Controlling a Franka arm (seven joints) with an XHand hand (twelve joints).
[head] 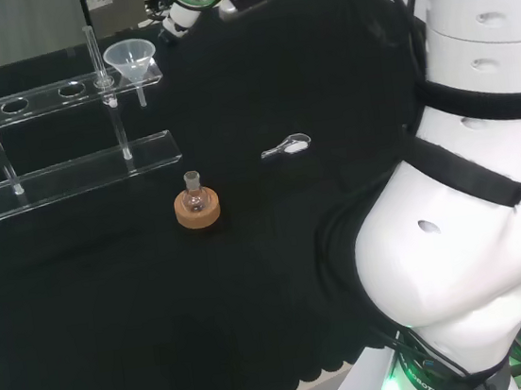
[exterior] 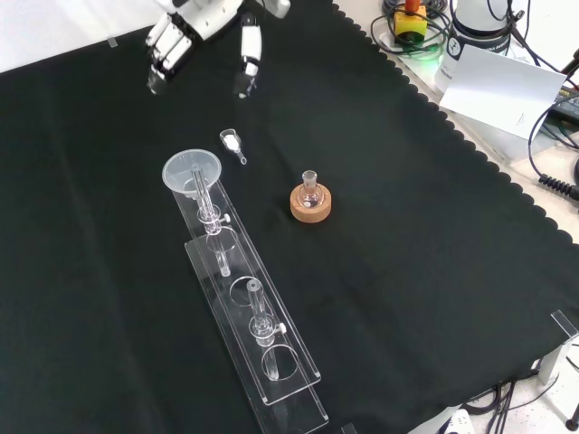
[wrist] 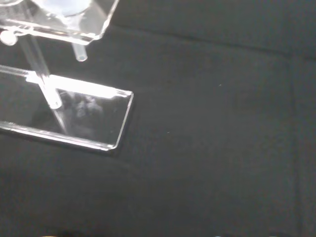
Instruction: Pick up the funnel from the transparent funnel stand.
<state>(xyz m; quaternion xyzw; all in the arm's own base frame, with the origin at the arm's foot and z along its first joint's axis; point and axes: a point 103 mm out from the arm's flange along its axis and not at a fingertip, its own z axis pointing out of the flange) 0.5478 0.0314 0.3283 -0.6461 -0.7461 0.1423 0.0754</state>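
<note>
Hand (exterior: 194, 32) hangs off to the side of the funnel (exterior: 191, 169), fingers seemingly relaxed, empty.

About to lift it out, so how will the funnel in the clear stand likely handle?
The funnel looks thin-walled and clear, so probably light and slippery. Its stem hangs through the transparent stand, so a sideways pull may snag; lifting straight up seems safer. Laid down, its cone would likely roll.

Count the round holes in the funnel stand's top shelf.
4 visible in the front view: the funnel fills the end one, with three open along the funnel stand below it. None seems hidden.
</note>
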